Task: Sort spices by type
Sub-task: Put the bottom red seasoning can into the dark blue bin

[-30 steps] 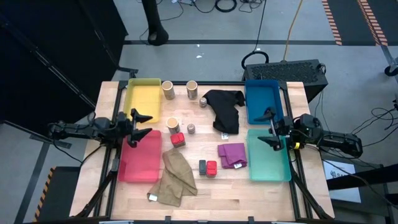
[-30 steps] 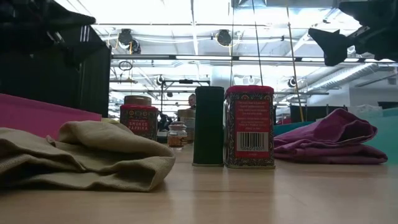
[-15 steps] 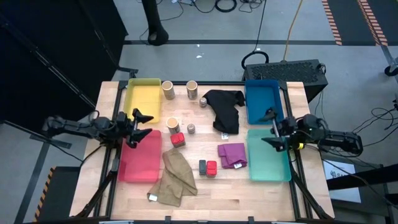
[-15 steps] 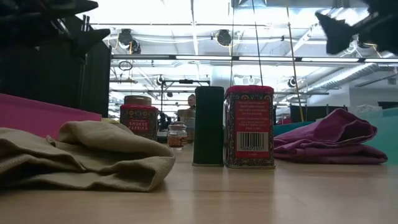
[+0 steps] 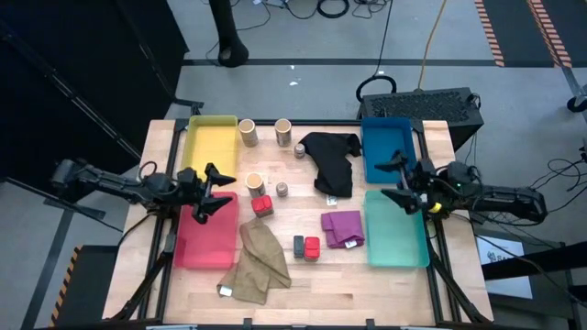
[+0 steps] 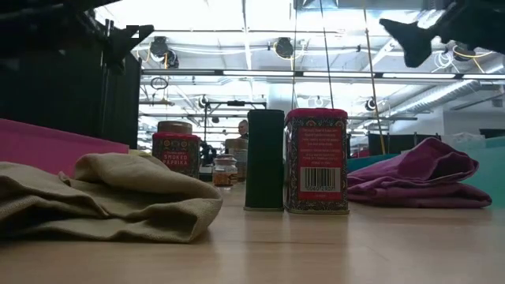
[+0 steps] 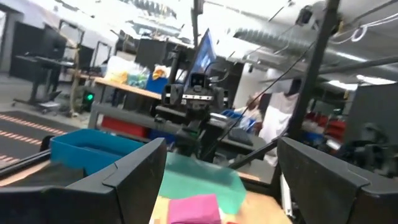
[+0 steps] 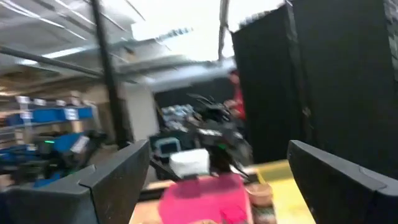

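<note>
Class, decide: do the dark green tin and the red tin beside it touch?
Cannot tell. In the low view, the dark green tin and red tin stand side by side with no clear gap.

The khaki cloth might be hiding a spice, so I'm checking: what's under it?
Nothing shows beneath the khaki cloth; only a small white tag at its corner. Its folds cover the table, so anything under it cannot be seen.

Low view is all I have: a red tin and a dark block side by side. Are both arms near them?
Observer: No. The left gripper hangs open over the red tray.
Operator: And the right one?
Observer: The right gripper is open between the blue tray and the teal tray.
Operator: Anything in the trays?
Observer: All four, including the yellow tray, hold no spices.
</note>
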Motion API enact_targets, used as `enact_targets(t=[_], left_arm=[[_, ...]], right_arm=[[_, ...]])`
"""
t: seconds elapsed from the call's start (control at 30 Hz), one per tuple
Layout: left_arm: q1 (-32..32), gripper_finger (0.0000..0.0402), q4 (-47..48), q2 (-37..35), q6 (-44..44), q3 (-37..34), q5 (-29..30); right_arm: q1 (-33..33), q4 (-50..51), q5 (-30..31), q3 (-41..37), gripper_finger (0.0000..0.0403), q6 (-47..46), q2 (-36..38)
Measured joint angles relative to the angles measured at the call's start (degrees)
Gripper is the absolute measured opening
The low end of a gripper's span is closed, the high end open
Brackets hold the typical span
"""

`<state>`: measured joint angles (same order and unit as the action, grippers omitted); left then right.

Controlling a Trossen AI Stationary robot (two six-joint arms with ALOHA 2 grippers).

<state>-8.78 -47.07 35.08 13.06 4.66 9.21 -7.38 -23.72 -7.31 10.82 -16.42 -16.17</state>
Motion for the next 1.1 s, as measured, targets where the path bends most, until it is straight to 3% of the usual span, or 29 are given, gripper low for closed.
enact_targets(t=[0.13, 0.37, 0.77, 1.1], left_arm=[[-0.1, 0.0311, 0.0, 6.4, 0.0, 4.9, -0.2], [-0.3, 0.0311, 0.0, 13.9, -0.3, 9.5, 0.0], [-0.3, 0.0311, 0.1, 15.2, 0.0, 9.5, 0.3], [-0.3, 0.0311, -0.6, 15.2, 0.0, 9.5, 1.1]], right_arm=[[0.0, 2.6, 0.2, 6.0, 0.0364, -2.5, -8.4], [0.0, 17.6, 0.9, 17.7, 0.0364, -7.0, -21.4], [0.0, 44.8, 2.3, 39.8, 0.0364, -3.1, -36.4], [2.9, 50.3, -4.7, 49.6, 0.0364, 2.6, -47.2]])
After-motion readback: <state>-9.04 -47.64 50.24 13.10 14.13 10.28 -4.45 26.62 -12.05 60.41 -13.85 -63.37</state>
